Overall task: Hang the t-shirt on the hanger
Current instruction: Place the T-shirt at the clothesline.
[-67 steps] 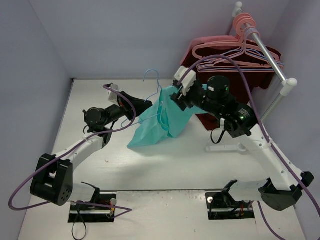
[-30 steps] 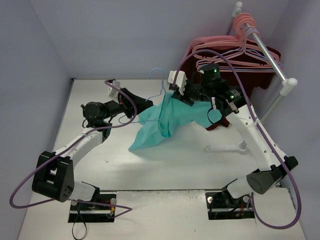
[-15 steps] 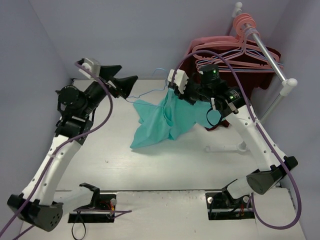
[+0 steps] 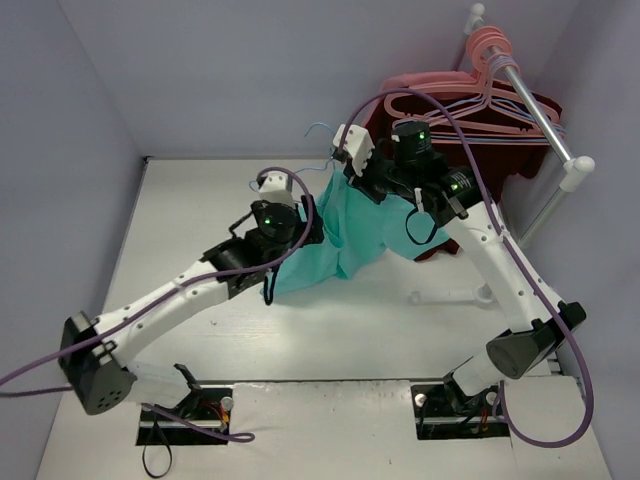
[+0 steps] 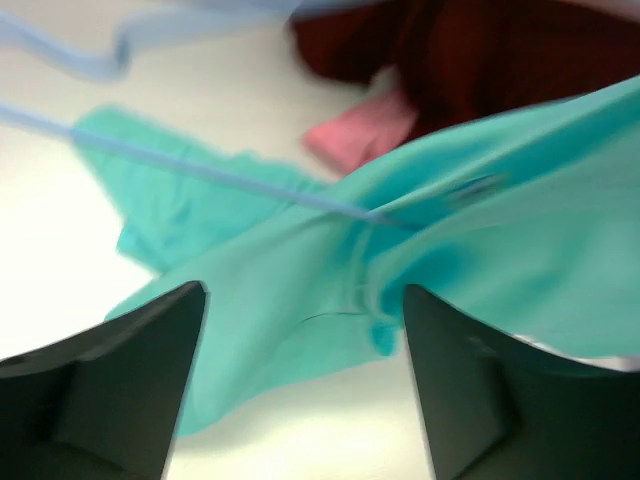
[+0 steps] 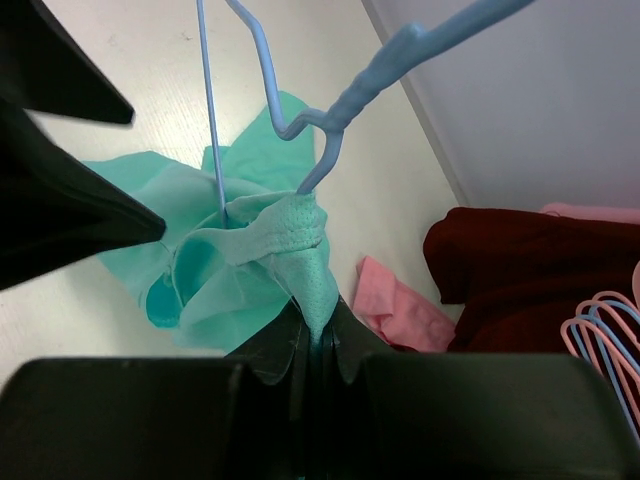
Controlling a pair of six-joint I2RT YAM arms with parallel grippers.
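The right tool (image 6: 315, 332) pinches a fold of the t-shirt (image 4: 352, 228), holding it up at upper centre of the top view; the hanger (image 6: 326, 114) juts from that bunch, hook upward; the left tool (image 5: 300, 298), spread and empty, faces the cloth from lower left.

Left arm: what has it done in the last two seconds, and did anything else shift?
The left gripper released its grip on the hanger, swung up and away to the left, then came back over it with jaws open. The right gripper sank slightly toward the back. It has now shut on the collar, with the hanger threaded into it.
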